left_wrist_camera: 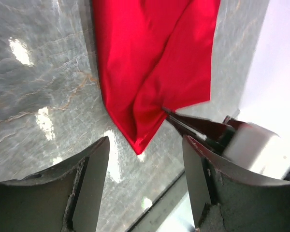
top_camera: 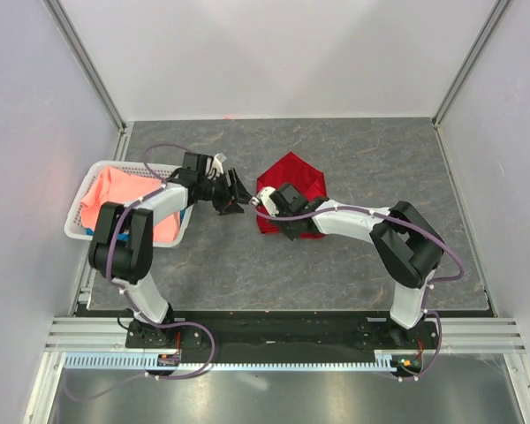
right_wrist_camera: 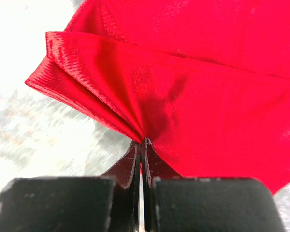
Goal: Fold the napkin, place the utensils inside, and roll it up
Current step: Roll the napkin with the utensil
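Note:
The deep red napkin (top_camera: pixel 293 184) lies crumpled on the grey table, right of centre. My right gripper (top_camera: pixel 260 203) is shut on the napkin's near edge, and the right wrist view shows the napkin (right_wrist_camera: pixel 198 87) bunched into folds where the right gripper (right_wrist_camera: pixel 142 144) pinches it. My left gripper (top_camera: pixel 238 201) stands open just left of that corner, holding nothing. In the left wrist view the napkin (left_wrist_camera: pixel 154 63) hangs to a point ahead of the open left gripper (left_wrist_camera: pixel 145 179), with the right gripper's fingers (left_wrist_camera: pixel 195 129) on its edge. The utensils are out of view.
A white basket (top_camera: pixel 75 216) sits at the table's left edge, holding a salmon-pink cloth (top_camera: pixel 115 190). Grey walls and metal rails enclose the table on three sides. Both arm bases stand at the near edge.

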Controlling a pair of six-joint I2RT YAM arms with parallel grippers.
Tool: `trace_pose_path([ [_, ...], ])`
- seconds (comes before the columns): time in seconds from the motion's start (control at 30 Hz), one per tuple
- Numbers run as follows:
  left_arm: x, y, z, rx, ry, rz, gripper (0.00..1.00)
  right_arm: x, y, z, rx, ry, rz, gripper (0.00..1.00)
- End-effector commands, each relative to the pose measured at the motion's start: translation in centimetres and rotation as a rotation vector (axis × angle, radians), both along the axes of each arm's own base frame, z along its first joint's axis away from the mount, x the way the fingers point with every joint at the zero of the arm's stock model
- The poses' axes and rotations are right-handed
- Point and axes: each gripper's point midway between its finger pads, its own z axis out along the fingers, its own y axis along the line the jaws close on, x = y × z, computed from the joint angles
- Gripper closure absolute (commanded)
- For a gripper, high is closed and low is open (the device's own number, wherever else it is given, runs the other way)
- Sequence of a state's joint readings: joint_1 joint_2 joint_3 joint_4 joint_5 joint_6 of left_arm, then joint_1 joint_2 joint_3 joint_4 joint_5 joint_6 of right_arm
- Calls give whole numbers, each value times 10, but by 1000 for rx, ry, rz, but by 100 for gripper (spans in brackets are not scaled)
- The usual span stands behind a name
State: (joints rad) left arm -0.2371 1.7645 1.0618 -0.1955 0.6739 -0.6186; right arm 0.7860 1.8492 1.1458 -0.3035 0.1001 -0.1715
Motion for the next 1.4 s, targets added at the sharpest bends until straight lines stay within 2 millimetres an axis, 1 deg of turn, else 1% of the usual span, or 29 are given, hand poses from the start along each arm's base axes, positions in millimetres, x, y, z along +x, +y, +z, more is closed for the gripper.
trace_pose_path([
  [0.0,-2,9,14,123,-156,26,31,-25,3,10,52,205,-2,100],
  [0.03,-4,9,22,127,-197,30,31,-27,3,11,57,229,-4,100],
  [0.07,-2,10,23,142,-232,46,31,-26,8,15,78,253,0,100],
  [0.1,-12,8,14,145,-234,43,31,-29,3,14,72,290,-11,100],
  [0.13,-15,8,19,130,-258,54,31,-30,4,16,83,310,-16,100],
  [0.17,-10,4,27,107,-325,66,31,-30,9,16,99,337,-9,100],
  [0.2,-21,3,16,107,-316,59,31,-32,4,16,92,368,-19,100],
  [0.23,-24,2,15,98,-330,61,31,-32,5,17,95,383,-23,100],
  [0.27,-25,1,20,91,-373,66,31,-31,7,16,100,402,-26,100],
  [0.3,-32,-4,18,79,-414,48,31,-35,5,15,107,446,-28,100],
  [0.37,-37,-8,22,81,-490,30,31,-35,7,11,115,488,-34,100],
  [0.4,-45,-16,22,66,-535,4,31,-38,4,10,114,518,-39,100],
  [0.47,-50,-20,23,70,-588,-15,31,-38,5,6,109,547,-42,100],
  [0.5,-56,-24,21,66,-606,-35,31,-39,3,5,113,570,-47,100],
  [0.53,-56,-27,23,66,-647,-56,31,-41,4,4,122,593,-46,100],
  [0.67,-60,-39,16,98,-709,-138,30,-42,4,-5,123,664,-65,100],
  [0.7,-62,-44,16,98,-724,-159,30,-44,4,-7,123,682,-71,100],
  [0.73,-62,-47,14,107,-735,-174,30,-43,4,-8,129,690,-73,100],
  [0.77,-59,-47,14,130,-764,-181,30,-44,5,-10,135,713,-73,100],
  [0.8,-60,-52,15,137,-781,-195,30,-44,5,-10,140,722,-75,100],
  [0.93,-58,-56,17,178,-862,-235,29,-44,6,-14,150,757,-81,100],
  [1.07,-57,-62,13,186,-892,-281,29,-43,6,-18,159,785,-85,100],
  [1.13,-56,-64,15,189,-922,-288,28,-42,4,-19,162,793,-88,100],
  [1.37,-57,-74,9,160,-939,-342,27,-42,2,-24,162,817,-98,100],
])
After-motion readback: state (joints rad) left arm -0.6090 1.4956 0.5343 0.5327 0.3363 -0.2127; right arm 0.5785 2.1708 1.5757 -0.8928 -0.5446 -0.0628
